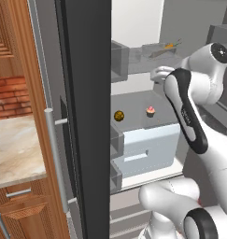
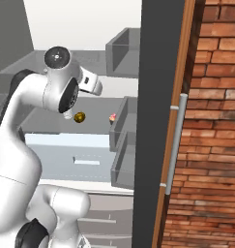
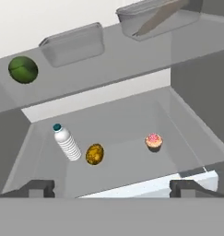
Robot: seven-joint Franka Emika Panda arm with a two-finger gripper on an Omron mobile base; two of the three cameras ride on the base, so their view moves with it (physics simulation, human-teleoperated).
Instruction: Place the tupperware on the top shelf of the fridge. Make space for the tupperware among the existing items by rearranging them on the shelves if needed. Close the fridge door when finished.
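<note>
The fridge (image 1: 87, 116) stands with its doors swung wide, and the white arm reaches into the lit cavity from the front. The tupperware (image 1: 160, 50) sits on the top shelf (image 3: 132, 57) toward the right side, a translucent grey tray with an orange carrot piece showing above its rim in the left base view. In the hand view the same tray (image 3: 157, 18) appears at the upper right, with a second, empty-looking clear container (image 3: 74, 44) resting on that shelf to its left and a dark green round item (image 3: 23, 69) further left again.

One level down, the lower shelf (image 3: 127, 161) carries three things, well apart from the tray above: a white bottle with a teal cap (image 3: 67, 142) standing upright on the left, a small brown ball-like item (image 3: 95, 154) just beside it, and a pink-topped cupcake (image 3: 153, 141) off to the right. A pale drawer (image 1: 147, 149) sits beneath that shelf, and grey door bins (image 2: 124, 145) line the open door on the right.

The end effector (image 3: 112, 189) hovers in front of the lower shelf, its two dark fingertips (image 3: 39, 188) spread wide apart and holding nothing. A marble worktop (image 1: 14, 149) lies beyond the left door, beside wooden cabinets.
</note>
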